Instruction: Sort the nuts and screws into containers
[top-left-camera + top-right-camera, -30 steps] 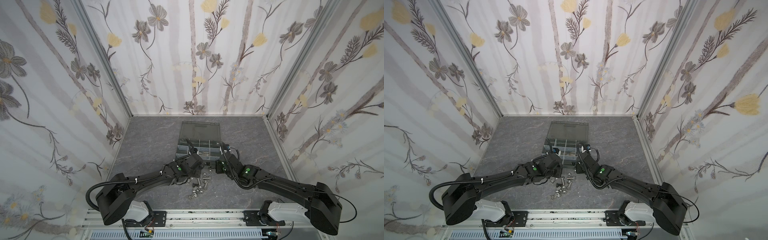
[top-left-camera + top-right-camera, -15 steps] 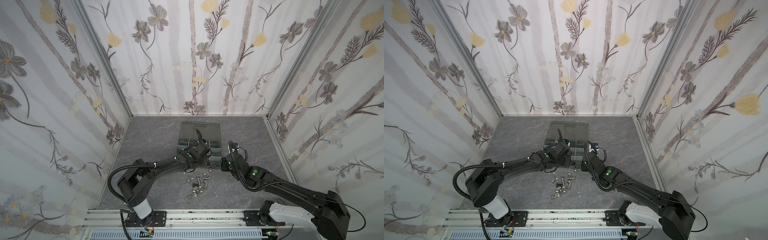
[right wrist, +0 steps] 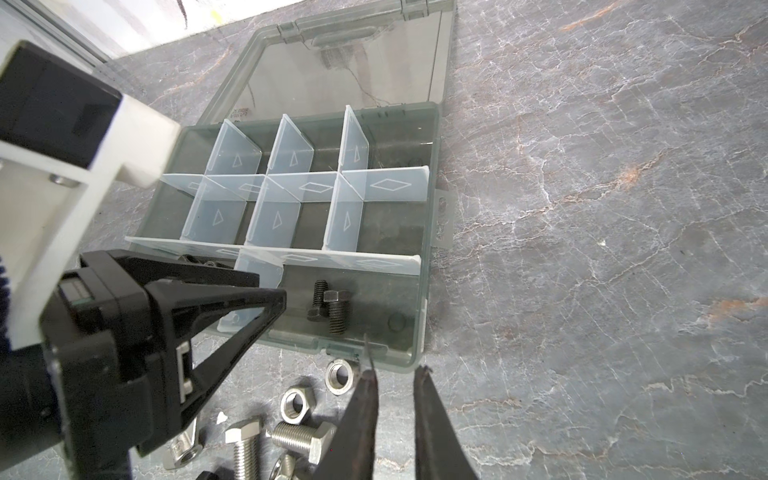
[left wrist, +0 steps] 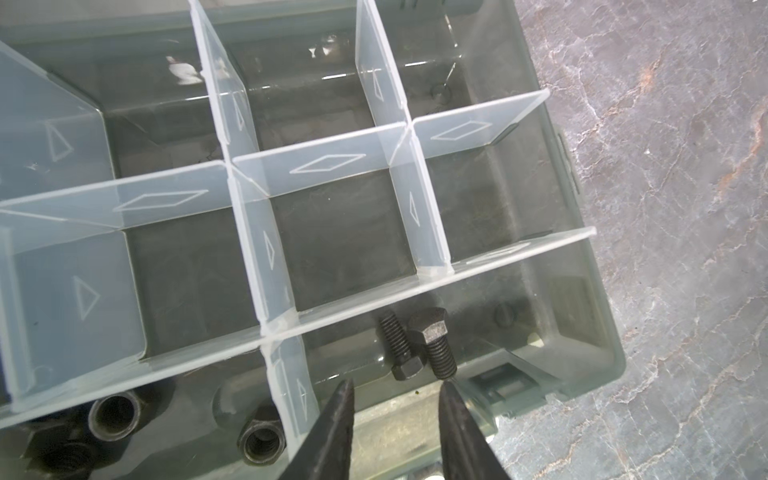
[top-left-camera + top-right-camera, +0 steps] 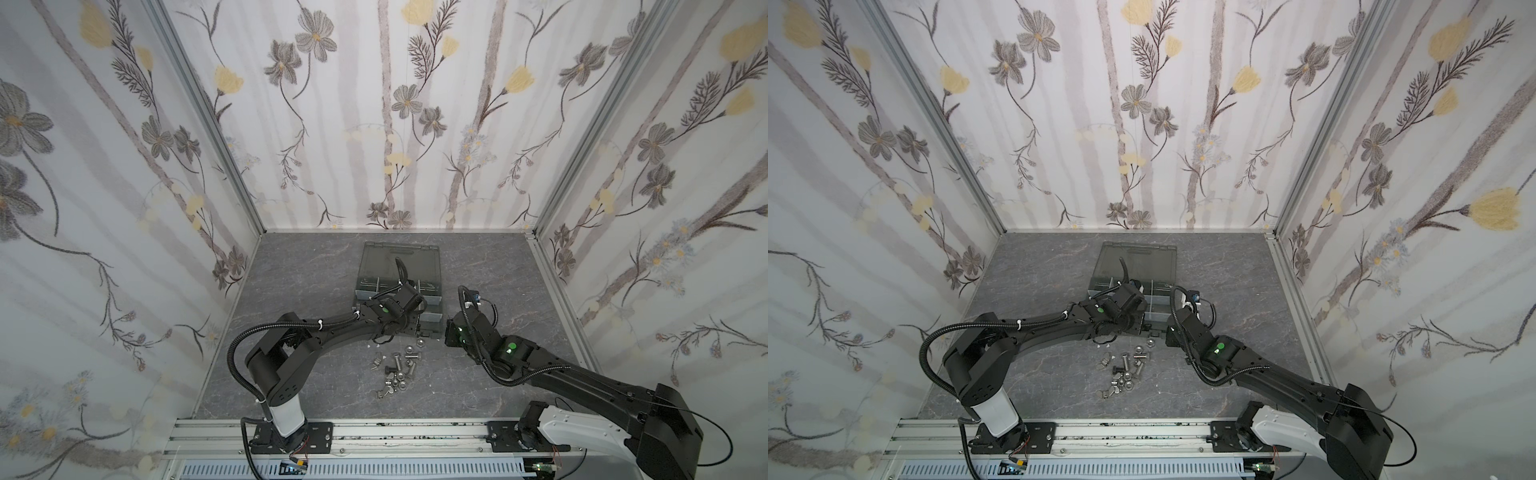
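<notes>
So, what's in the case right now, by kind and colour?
Black screws: 2
Black nuts: 3 in view in the left wrist view; more may lie past the frame edge
Total: 5 in view

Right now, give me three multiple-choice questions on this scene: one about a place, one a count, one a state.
1. The black hex-head metal screws lie: A in a front compartment of the dark grey plastic organiser case; B outside it; C on its lid.
2. Black screws there: A one; B four; C two.
3. The smoky clear hinged lid is: A shut; B open, laid back; C removed.
A: they rest on its floor. C: two lie side by side. B: it lies flat behind the case.
</notes>
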Controlling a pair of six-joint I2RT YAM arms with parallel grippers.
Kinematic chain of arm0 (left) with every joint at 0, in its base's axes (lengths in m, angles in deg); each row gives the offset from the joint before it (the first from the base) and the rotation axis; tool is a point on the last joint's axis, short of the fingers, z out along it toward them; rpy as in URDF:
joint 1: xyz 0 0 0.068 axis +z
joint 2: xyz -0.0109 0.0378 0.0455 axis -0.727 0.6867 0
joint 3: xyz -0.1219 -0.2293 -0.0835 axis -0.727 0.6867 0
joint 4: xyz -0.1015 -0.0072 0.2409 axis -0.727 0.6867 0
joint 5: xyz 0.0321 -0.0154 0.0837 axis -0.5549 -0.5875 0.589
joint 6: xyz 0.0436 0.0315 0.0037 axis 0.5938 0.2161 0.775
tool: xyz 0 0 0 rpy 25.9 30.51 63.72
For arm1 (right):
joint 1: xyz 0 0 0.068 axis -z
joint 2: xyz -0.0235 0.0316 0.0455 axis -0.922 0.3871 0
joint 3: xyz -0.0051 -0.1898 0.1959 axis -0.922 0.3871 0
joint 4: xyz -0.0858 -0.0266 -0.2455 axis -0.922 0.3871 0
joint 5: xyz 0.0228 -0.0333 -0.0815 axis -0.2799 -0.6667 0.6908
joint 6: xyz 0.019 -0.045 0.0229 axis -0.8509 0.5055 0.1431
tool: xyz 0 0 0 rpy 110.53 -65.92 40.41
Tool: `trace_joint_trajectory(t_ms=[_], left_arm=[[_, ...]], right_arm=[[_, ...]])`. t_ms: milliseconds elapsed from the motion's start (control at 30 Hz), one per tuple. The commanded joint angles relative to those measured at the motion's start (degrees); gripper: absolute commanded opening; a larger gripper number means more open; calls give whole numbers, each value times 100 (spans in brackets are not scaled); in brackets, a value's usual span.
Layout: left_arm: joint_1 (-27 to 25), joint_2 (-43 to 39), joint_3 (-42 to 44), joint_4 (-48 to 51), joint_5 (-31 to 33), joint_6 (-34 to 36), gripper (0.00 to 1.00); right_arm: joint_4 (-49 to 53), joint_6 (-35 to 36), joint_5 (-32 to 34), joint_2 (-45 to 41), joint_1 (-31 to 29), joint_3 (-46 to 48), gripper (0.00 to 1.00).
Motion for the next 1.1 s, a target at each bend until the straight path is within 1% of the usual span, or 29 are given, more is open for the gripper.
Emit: trace_joint_trajectory(t_ms=[0, 267, 467, 700, 933, 1067], left_arm=[[-1, -113, 13, -53, 141, -113, 37], [8, -276, 35, -96, 316, -487, 38], [58, -670, 94, -138, 607, -495, 39], [534, -1416, 515, -210, 812, -622, 40], [1017, -2164, 1212, -323, 928, -887, 43], [1273, -2598, 1782, -445, 914, -1156, 44]], right_arm=[[-136, -69, 47, -25, -7, 10, 19], [-198, 28, -107, 130, 6, -8, 19], [-147, 71, -149, 99, -2, 1, 19], [-249, 90, -121, -88, -6, 112, 20], [-510, 190, -489, 76, -11, 111, 20], [-668, 493, -882, 375, -78, -47, 21]])
